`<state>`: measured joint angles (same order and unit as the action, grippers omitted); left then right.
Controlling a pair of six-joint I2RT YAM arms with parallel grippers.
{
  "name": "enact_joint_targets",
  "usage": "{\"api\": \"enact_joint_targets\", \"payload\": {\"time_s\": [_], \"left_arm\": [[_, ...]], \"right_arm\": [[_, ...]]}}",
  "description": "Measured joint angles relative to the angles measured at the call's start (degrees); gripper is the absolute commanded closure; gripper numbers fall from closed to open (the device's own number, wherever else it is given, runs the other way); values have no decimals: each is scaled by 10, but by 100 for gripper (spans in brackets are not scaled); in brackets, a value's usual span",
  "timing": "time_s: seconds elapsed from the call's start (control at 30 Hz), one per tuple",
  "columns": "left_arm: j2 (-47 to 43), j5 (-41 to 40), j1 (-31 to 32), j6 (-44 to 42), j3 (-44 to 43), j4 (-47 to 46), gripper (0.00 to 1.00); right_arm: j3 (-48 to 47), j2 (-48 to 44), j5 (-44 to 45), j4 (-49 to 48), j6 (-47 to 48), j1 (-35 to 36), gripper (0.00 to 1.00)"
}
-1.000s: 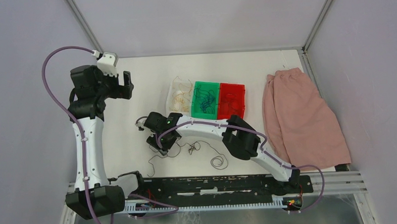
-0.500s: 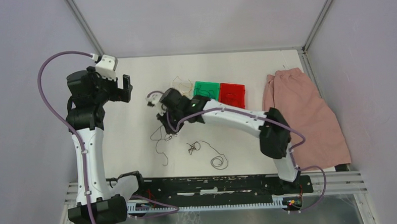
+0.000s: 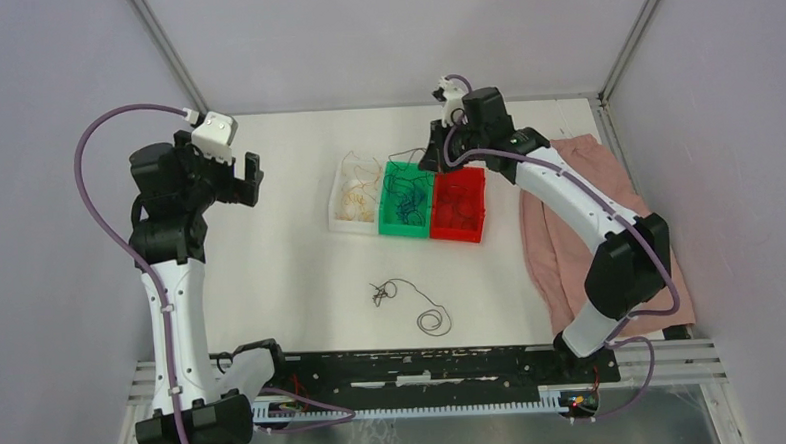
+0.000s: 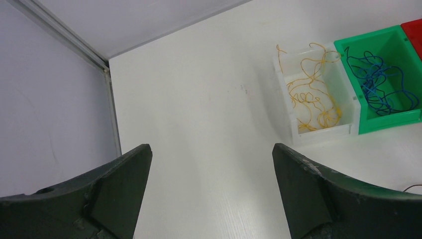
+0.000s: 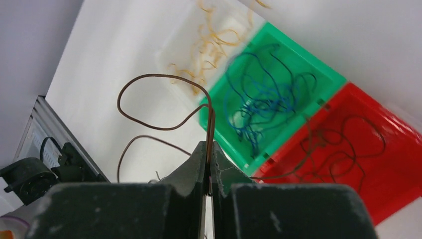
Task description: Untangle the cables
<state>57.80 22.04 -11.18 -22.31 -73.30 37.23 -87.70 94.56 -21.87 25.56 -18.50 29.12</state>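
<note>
Right fingers [image 5: 191, 172] pinching a brown cable [image 5: 210, 129] above the green bin [image 5: 226, 142], left fingers [image 4: 119, 174] spread wide, empty.

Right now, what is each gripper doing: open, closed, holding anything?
Left gripper: open, holding nothing.
Right gripper: closed on a brown wire.
</note>
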Motion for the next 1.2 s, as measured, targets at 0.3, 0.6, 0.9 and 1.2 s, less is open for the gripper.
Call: {"api": "enact_joint_targets", "payload": {"time_s": [0.3, 0.6, 0.9, 1.2], "left_arm": [[-12, 22, 0, -6, 0, 3, 3], [-12, 38, 0, -8, 0, 3, 4], [-11, 47, 0, -7, 0, 3, 4], [-9, 53, 0, -7, 0, 4, 4]], "right_arm": [[67, 19, 23, -1, -32, -99, 93], [67, 19, 130, 23, -16, -103, 93], [74, 27, 262, 52, 22, -91, 90], [27, 121, 379, 84, 77, -9, 85]]}}
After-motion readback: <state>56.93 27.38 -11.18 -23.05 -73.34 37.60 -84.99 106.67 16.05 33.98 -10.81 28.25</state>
